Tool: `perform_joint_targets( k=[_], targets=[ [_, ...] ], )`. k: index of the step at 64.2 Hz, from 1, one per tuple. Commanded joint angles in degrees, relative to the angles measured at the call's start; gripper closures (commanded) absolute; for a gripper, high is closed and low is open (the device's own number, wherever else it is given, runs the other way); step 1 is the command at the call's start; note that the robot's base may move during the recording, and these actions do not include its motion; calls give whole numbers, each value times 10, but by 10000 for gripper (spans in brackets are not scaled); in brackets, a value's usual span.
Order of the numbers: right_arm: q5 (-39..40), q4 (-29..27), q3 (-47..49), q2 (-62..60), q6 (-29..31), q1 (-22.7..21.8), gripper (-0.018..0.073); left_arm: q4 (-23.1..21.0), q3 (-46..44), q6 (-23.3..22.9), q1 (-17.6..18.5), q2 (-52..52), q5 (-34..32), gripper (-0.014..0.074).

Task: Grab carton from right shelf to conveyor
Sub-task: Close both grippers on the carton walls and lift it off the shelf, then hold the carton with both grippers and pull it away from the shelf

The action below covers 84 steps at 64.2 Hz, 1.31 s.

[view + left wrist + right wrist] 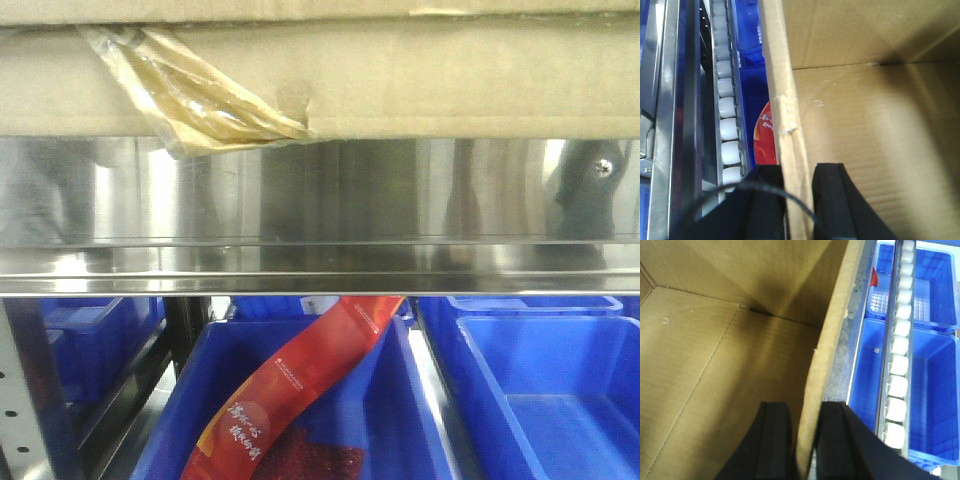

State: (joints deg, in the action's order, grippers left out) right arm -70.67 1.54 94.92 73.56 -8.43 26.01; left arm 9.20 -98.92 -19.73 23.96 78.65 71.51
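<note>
The brown carton [350, 80] fills the top of the front view, directly above the right shelf's shiny steel rail [300, 200] with its one screw [603, 167]. In the left wrist view my left gripper [799, 170] is shut on the carton's left wall [785, 125], one black finger outside and one inside the open box [865, 125]. My right gripper [805, 407] is likewise shut on the carton's right wall [827, 350], with the box's inside [715, 365] to its left. The conveyor is out of view.
Blue bins [540, 390] stand under the rail, one holding a red packet [290, 390]. White roller tracks [727, 115] [897, 365] run beside the carton on both sides, between blue bins [930, 380]. Loose brown tape [190, 95] hangs off the carton's front.
</note>
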Motion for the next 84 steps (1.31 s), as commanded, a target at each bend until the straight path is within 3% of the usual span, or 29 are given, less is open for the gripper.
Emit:
perform_joint_targets(
  k=[1,84],
  targets=[
    [7,8,0,-11,14,0,626,15,-1,-1,0,-8,-16,616],
    [11,8,0,-8,14,0,626,17,-1,-1,0,-8,-16,616]
  ],
)
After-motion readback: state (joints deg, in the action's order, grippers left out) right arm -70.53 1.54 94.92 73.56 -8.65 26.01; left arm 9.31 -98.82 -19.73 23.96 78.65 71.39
